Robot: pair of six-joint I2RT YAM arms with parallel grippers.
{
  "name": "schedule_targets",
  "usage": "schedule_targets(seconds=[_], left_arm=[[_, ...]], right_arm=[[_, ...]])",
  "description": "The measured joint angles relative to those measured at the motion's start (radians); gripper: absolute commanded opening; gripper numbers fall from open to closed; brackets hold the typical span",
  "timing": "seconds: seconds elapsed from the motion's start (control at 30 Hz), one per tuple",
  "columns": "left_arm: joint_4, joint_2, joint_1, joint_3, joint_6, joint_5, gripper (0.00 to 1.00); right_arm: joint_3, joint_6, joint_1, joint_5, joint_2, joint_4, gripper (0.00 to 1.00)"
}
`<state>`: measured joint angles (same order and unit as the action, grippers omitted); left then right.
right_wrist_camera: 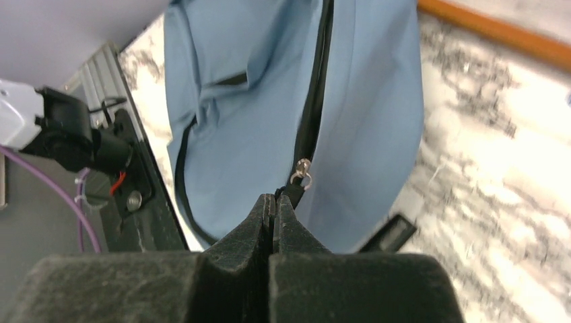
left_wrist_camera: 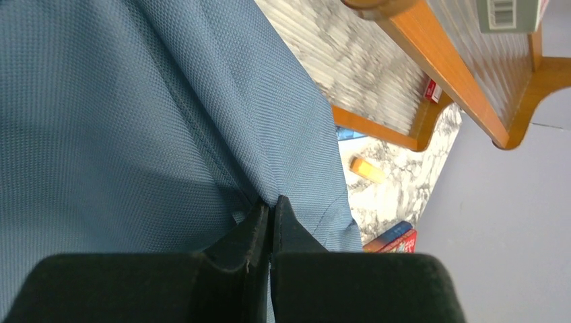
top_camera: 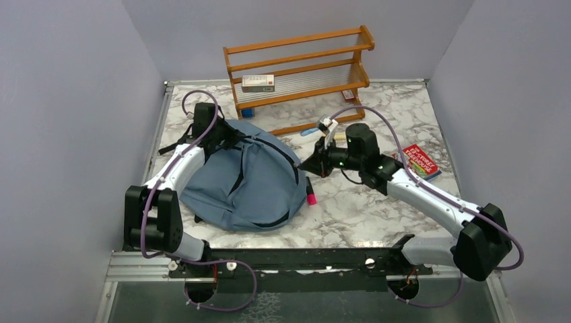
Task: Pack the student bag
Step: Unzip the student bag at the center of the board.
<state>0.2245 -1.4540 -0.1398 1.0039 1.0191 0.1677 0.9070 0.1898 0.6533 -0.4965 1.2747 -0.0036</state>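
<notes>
Two closed grips hold the bag (top_camera: 249, 185), lying left of centre on the table (top_camera: 384, 208) before the rack (top_camera: 299, 67): the left gripper (left_wrist_camera: 271, 202) pinches a fabric fold, the right gripper (right_wrist_camera: 273, 200) the zipper pull (right_wrist_camera: 301, 176).

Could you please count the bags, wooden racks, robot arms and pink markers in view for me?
student bag: 1
wooden rack: 1
robot arms, the left arm and the right arm: 2
pink marker: 1
Total: 5
</notes>
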Motion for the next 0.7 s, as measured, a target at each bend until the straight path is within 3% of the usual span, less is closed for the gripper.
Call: schedule_targets(seconds=[0.37,0.43,0.53,0.63,0.7], left_arm=[[0.022,-0.031,0.041,0.000,-0.022,0.044,0.00],[0.027,-0.034,0.042,0.000,-0.038,0.059,0.18],[0.016,-0.037,0.043,0.010,-0.110,0.077,0.65],[-0.003,-0.033,0.064,0.026,-0.171,0.087,0.87],[-0.023,-0.014,0.076,0.032,-0.244,0.103,0.95]], right_arm=[[-0.235,0.090,0.000,0.002,-0.140,-0.036,0.01],[-0.252,0.106,0.000,0.002,-0.144,-0.032,0.01],[-0.256,0.136,0.000,0.019,-0.154,-0.035,0.01],[-0.246,0.174,0.000,0.074,-0.168,-0.053,0.01],[-0.220,0.191,0.000,0.116,-0.167,-0.060,0.01]])
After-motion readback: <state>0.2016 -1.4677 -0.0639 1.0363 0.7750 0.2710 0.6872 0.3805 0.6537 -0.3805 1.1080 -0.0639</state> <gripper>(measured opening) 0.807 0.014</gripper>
